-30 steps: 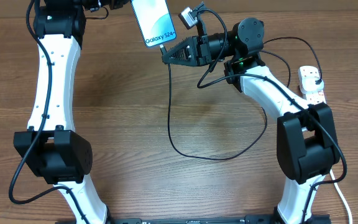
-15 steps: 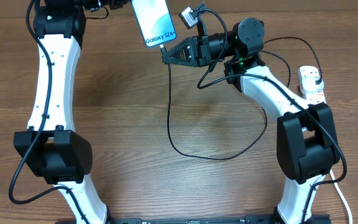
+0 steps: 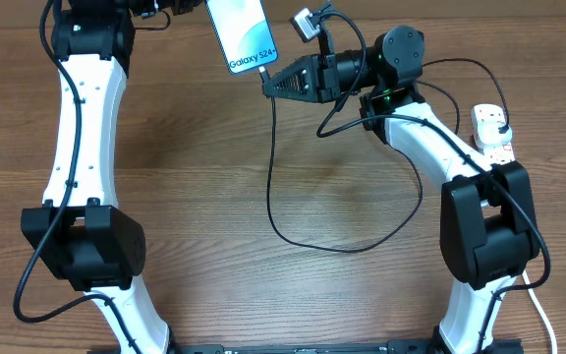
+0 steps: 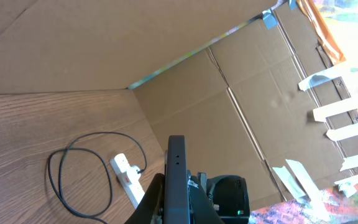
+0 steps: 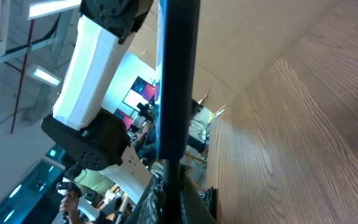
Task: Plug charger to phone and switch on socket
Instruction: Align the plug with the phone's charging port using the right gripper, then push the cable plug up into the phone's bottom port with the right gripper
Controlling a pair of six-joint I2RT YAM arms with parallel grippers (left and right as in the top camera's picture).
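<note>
Now the right end effector [image 3: 269,85] has eased slightly away from the phone [image 3: 239,34], which the left end effector [image 4: 176,208] keeps clenched, raised over the far edge of the desk [image 3: 185,187]. The charger [image 3: 271,187] is at the phone's lower edge, but its connector isn't seated yet. The right fingers still pinch it. Likely remaining: seating the connector, then the switch on the socket [image 3: 492,133], far right.

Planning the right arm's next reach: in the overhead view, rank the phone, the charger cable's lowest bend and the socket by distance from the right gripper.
From the right gripper:
1. phone, just up-left of it.
2. charger bend, mid-table below.
3. socket, far right edge.
</note>
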